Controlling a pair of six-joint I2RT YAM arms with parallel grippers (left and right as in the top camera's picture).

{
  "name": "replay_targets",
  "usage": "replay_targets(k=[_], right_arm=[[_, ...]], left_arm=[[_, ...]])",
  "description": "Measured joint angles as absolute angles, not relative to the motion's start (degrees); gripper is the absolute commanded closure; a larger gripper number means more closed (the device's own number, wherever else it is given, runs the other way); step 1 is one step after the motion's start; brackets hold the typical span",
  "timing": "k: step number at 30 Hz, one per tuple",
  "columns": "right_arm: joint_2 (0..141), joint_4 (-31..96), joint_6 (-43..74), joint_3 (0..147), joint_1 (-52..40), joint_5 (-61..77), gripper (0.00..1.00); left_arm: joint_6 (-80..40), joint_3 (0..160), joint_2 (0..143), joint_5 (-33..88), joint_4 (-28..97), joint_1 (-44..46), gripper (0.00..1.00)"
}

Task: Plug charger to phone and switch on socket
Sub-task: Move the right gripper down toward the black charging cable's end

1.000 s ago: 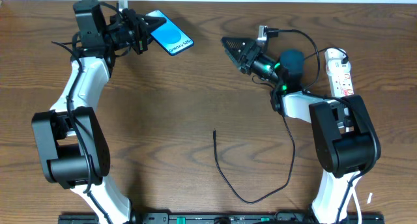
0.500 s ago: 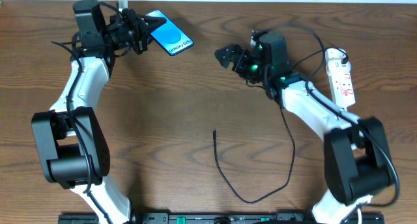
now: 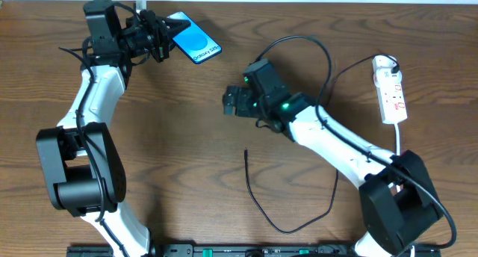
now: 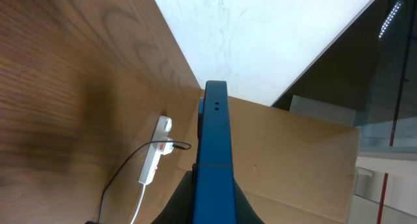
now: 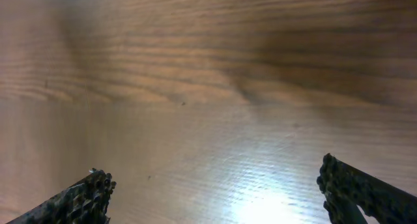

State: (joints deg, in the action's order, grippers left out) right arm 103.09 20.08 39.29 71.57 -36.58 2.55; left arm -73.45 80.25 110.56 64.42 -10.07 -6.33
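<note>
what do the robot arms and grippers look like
The left arm and right arm have white links, bulky black joints and thin black cables. The left gripper and right gripper are black; green lights glow by the right wrist. The right fingers are black and knobbly.

"Galaxy S25" on the phone [image 3: 193,39]

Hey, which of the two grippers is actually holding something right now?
The left gripper: it is clamped on the edge of the blue phone. The right gripper is open, with nothing between its fingers.
</note>
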Motion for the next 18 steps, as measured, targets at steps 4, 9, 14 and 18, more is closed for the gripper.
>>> replay_targets(k=[4, 9, 14, 18], right_arm=[[103.1, 22.4, 38.7, 71.6, -37.9, 1.9, 0.26], [103.1, 27.3, 38.3, 71.6, -38.4, 1.4, 0.21], [103.1, 31.5, 38.2, 71.6, -38.3, 1.2, 0.16], [103.1, 34.7, 36.5, 71.6, -38.3, 1.2, 0.15]], left_arm=[[-73.5, 80.2, 110.6, 64.4, -10.1, -6.3, 0.93], [-73.5, 80.2, 110.6, 64.4, -10.1, -6.3, 0.93], [-73.5, 80.2, 110.6, 64.4, -10.1, -6.3, 0.93], [-73.5, 80.2, 110.6, 64.4, -10.1, -6.3, 0.93]])
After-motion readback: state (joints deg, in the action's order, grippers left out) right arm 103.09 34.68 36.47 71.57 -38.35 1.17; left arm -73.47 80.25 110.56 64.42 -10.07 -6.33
